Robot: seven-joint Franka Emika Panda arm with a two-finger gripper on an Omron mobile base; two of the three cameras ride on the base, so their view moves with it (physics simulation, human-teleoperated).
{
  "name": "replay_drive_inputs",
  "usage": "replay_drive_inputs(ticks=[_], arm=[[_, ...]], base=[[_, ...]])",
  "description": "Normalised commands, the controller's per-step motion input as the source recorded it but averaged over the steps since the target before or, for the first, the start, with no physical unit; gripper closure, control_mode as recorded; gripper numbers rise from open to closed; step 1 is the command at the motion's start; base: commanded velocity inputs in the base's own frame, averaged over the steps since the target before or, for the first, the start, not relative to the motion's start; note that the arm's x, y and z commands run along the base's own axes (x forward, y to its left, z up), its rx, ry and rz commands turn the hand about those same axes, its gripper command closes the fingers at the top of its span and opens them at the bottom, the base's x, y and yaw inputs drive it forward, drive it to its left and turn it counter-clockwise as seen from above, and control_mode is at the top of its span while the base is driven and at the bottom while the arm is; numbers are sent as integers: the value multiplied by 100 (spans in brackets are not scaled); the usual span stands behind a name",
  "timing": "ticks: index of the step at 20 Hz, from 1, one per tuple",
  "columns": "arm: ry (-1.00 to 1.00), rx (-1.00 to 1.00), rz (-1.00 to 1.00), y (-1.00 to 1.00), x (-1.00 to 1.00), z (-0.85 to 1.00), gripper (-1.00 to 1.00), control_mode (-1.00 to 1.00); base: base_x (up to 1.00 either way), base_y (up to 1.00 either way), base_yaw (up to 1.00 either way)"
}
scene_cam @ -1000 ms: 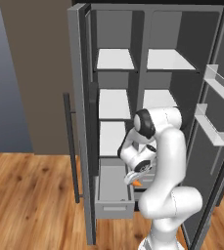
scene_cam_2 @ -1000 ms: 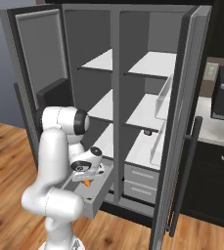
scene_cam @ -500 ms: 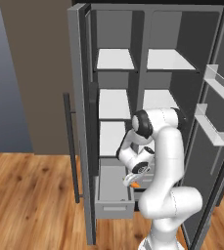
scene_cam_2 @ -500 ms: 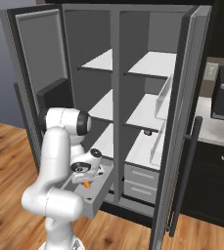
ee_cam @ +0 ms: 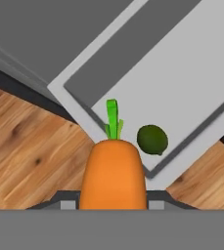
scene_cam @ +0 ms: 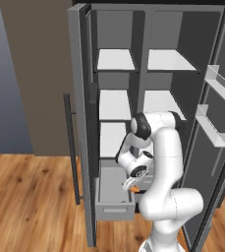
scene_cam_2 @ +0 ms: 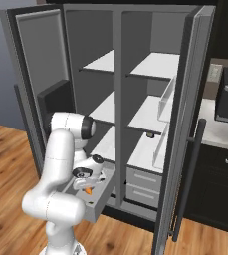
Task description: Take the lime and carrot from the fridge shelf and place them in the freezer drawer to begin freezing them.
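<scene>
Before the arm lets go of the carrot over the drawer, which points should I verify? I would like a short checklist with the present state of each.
1. Carrot gripped: ok. The gripper is shut on it, green top pointing away from the hand.
2. Freezer drawer pulled out: ok, its front stands clear of the fridge in both base views.
3. Carrot above the drawer opening: not yet fully, the hand view shows the drawer floor beyond its tip, near a front corner.
4. Lime already inside: ok, it lies on the drawer floor.
5. Landing spot free of the lime: cannot tell, the lime sits close beside the carrot's tip.
6. Height above the floor: cannot tell.
</scene>
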Motion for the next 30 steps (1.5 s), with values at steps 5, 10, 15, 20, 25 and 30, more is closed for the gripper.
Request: replay_drive_inputs(ticks=[5,10,15,20,25,30], arm=[[2,0,1,17,0,-28,100,-100],[4,0,0,19,5,-23,100,-100],[5,0,0,15,8,-27,100,-100],[4,0,0,6,9,-23,100,-100],[1,0,2,0,20,-12,100,-100],[0,0,3,0,34,-7,100,-100]], base=[[0,0,0],[0,0,0],[0,0,0],[0,0,0],[0,0,0],[0,0,0]])
